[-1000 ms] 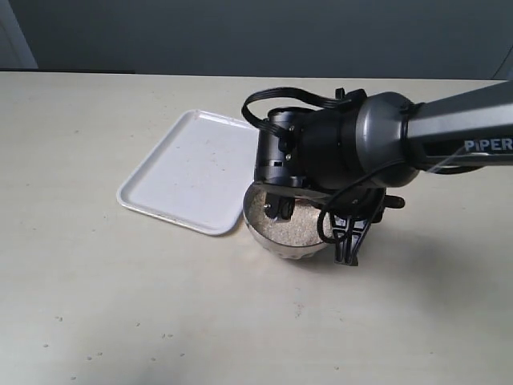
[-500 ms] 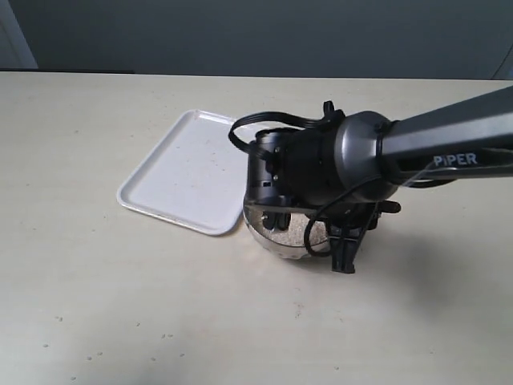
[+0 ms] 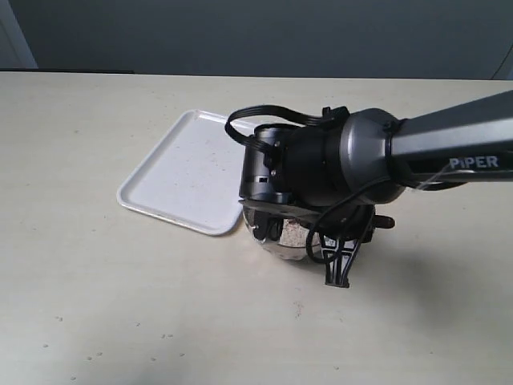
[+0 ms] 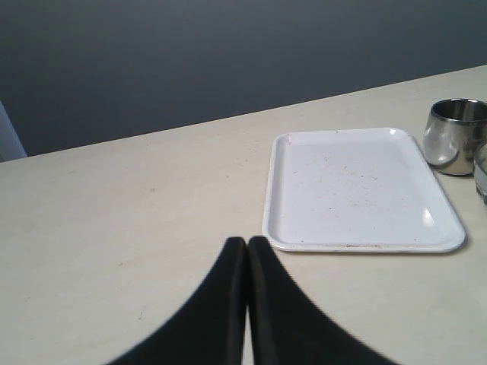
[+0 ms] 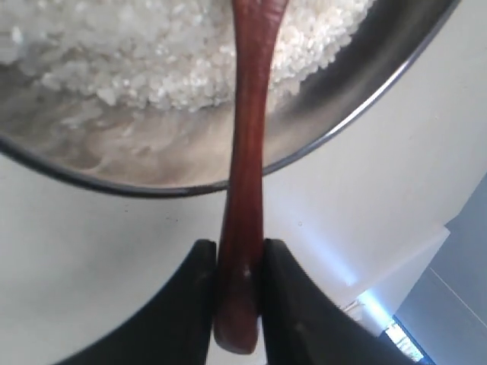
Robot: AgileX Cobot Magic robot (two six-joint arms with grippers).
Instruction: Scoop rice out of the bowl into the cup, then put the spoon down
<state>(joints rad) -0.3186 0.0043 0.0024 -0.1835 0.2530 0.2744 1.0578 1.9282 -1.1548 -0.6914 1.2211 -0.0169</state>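
Note:
In the right wrist view my right gripper is shut on the handle end of the dark reddish-brown wooden spoon. The handle crosses the rim of the steel bowl into the white rice; the spoon's head lies past the frame edge. In the exterior view the right arm covers most of the bowl, leaving a patch of rice, with the right gripper just outside the bowl. The spoon is hidden there except for the end of its handle, which sticks out to the right of the gripper. The left wrist view shows the small steel cup beyond the tray, and my left gripper shut and empty.
A white rectangular tray lies on the beige table, touching or nearly touching the bowl's left side; it also shows as the tray in the left wrist view. A sliver of a shiny vessel sits at that frame's edge, next to the cup.
The right arm has swung left and lower over the bowl, hiding more of the rice, and its gripper has shifted toward the table's front edge. The tray has not moved.

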